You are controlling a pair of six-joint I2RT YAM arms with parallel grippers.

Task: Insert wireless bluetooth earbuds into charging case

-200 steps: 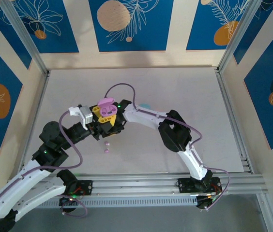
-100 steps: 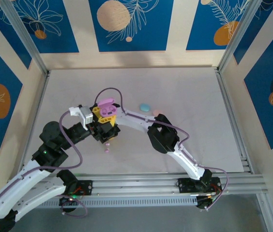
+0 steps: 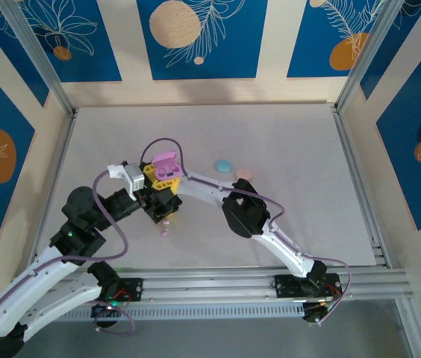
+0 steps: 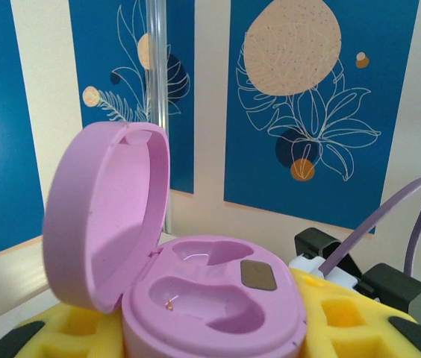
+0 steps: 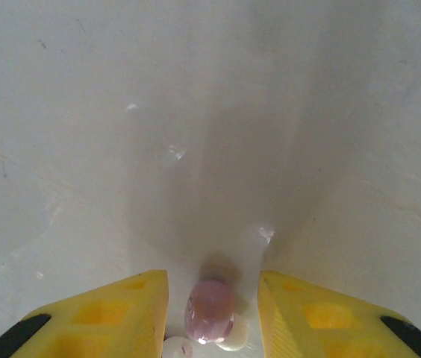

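My left gripper [image 3: 159, 178] is shut on an open lilac-pink charging case [image 3: 166, 165], held above the table. In the left wrist view the case [image 4: 210, 298] sits between the yellow fingers [image 4: 348, 317], lid up at the left and both sockets bare. My right gripper [image 3: 164, 212] points down at the table just in front of the case. Its yellow fingers [image 5: 125, 309] stand apart on either side of a lilac-pink earbud [image 5: 209, 309] lying on the table, touching neither. A second earbud [image 5: 175, 348] peeks in at the bottom edge. From above, the two buds [image 3: 164, 228] lie close together.
A light blue case [image 3: 224, 165] and a peach case [image 3: 244, 174] lie shut on the table to the right of the grippers. The right arm's elbow [image 3: 244, 212] arches across the middle. Metal frame rails border the table.
The right arm's elbow has shifted a little left and its gripper has come down a little closer to the lilac earbuds. The left gripper and case have barely moved.
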